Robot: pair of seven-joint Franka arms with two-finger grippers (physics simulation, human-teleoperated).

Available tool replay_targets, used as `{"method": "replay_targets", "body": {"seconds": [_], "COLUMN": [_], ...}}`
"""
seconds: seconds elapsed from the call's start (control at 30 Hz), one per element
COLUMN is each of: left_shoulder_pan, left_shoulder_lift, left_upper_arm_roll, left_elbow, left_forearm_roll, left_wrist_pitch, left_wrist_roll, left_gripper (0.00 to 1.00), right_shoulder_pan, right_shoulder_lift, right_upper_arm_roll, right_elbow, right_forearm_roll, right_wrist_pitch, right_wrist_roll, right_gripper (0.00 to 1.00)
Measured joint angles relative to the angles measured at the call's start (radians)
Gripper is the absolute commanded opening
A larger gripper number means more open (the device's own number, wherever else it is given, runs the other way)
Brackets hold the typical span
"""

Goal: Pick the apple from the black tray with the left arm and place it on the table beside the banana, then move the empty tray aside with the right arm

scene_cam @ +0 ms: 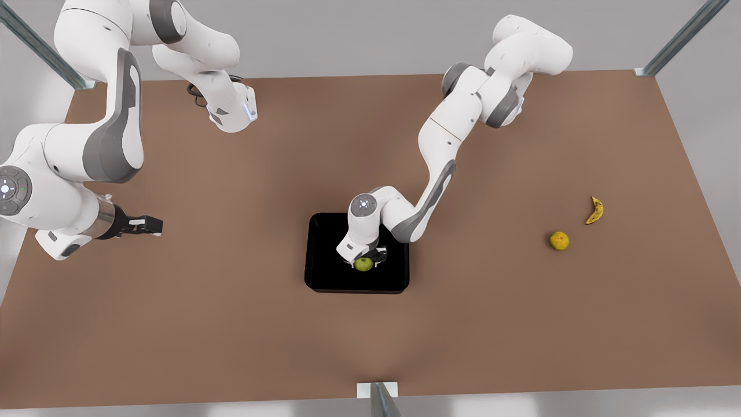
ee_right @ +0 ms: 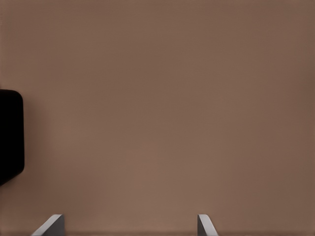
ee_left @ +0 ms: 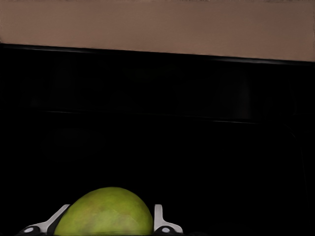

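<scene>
Writing and labels: no readable brand or lettering on the arms, the fruit or the tray.

Left gripper (scene_cam: 364, 259): lowered into the black tray (scene_cam: 324, 277), at the end of the arm reaching in from the front view's upper right. In the left wrist view its fingers (ee_left: 158, 220) sit one on each side of the apple (ee_left: 104, 212), right against the skin, so it appears clamped on the fruit; whether the pads truly press is hard to confirm from that angle.

Apple: yellow-green, inside the tray near the middle of its floor, between the left gripper's fingers; whether it rests on the floor or is just raised cannot be told.

Black tray: glossy, shallow, lying flat near the centre of the table (scene_cam: 231, 324).

Right gripper (scene_cam: 151, 225): held above bare tabletop at the front view's left, well apart from the tray, on the arm that waits. Its fingers (ee_right: 205, 226) stand wide apart with nothing between them; a corner of the tray shows at the edge of the right wrist view.

Banana (scene_cam: 595, 209): spotted yellow, lying on the table toward the front view's right, well away from the tray.

Orange-yellow round fruit (scene_cam: 559, 241): on the table near the banana, not touching it.
</scene>
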Motion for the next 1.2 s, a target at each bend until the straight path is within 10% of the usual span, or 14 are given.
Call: {"method": "replay_targets", "body": {"seconds": [0.47,0.73,0.77,0.93,1.1,1.2], "left_shoulder_pan": [0.442,0.659,0.659,0.657,0.677,0.680], "left_shoulder_lift": [-0.355,-0.185,-0.178,-0.220,-0.536,-0.846], "left_upper_arm_roll": [-0.123,0.036,0.046,0.058,0.047,0.048], "left_elbow": [0.008,0.007,0.007,0.007,-0.060,-0.519], "left_forearm_roll": [-0.164,-0.163,-0.164,-0.169,-0.278,-0.346], "left_wrist_pitch": [-0.699,-0.803,-0.798,-0.785,-0.758,-0.595], "left_wrist_roll": [0.221,0.588,0.629,0.784,0.833,0.847], "left_gripper": [0.66,0.66,1.00,1.00,1.00,1.00], "right_shoulder_pan": [0.045,0.577,0.589,0.560,0.543,0.490], "right_shoulder_lift": [0.007,0.033,0.034,0.003,0.023,0.042], "right_upper_arm_roll": [0.011,0.107,0.109,0.101,0.100,0.100], "right_elbow": [0.006,-0.014,-0.051,-0.296,-0.381,-0.380], "right_forearm_roll": [0.000,0.065,0.079,0.163,0.199,0.224], "right_wrist_pitch": [0.000,0.000,0.018,0.157,0.335,0.413], "right_wrist_roll": [0.000,0.155,0.192,0.387,0.537,0.603], "right_gripper": [1.00,0.96,0.96,0.98,1.00,1.00]}}
